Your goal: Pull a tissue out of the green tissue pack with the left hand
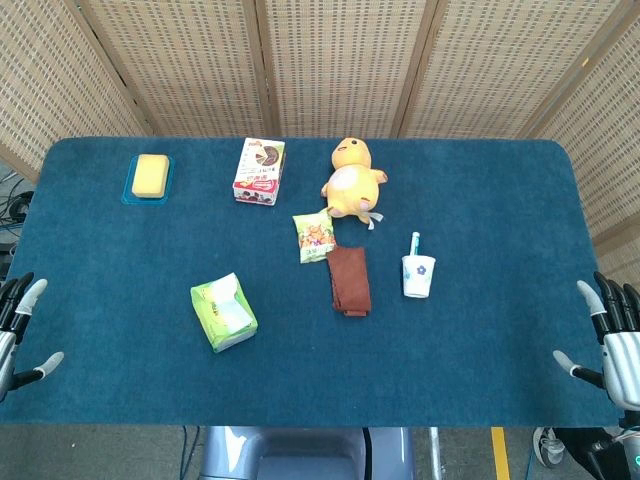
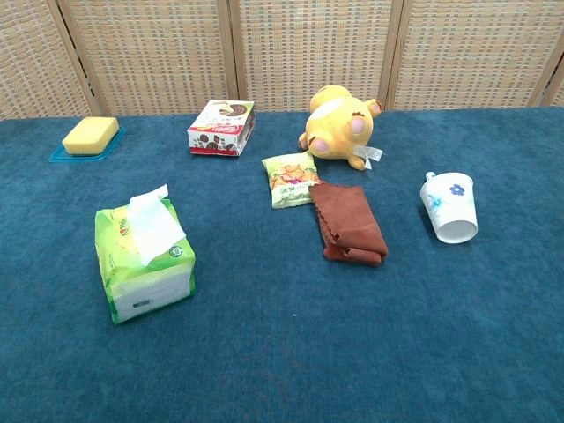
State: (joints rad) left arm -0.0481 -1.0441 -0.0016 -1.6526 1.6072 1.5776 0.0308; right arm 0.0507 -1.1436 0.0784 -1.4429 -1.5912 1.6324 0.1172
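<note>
Nearest the camera, the green tissue pack sits on the blue table, a tissue poking from its top. Left hand hovers left of the pack, fingers spread, empty; right hand, far right of it, likewise.

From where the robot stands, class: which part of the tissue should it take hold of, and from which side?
Pinch the white tissue sticking up out of the green tissue pack, coming from above with the left robot hand; that loose sheet stands free of the top slot.

Bare cloth around tissue pack
</note>
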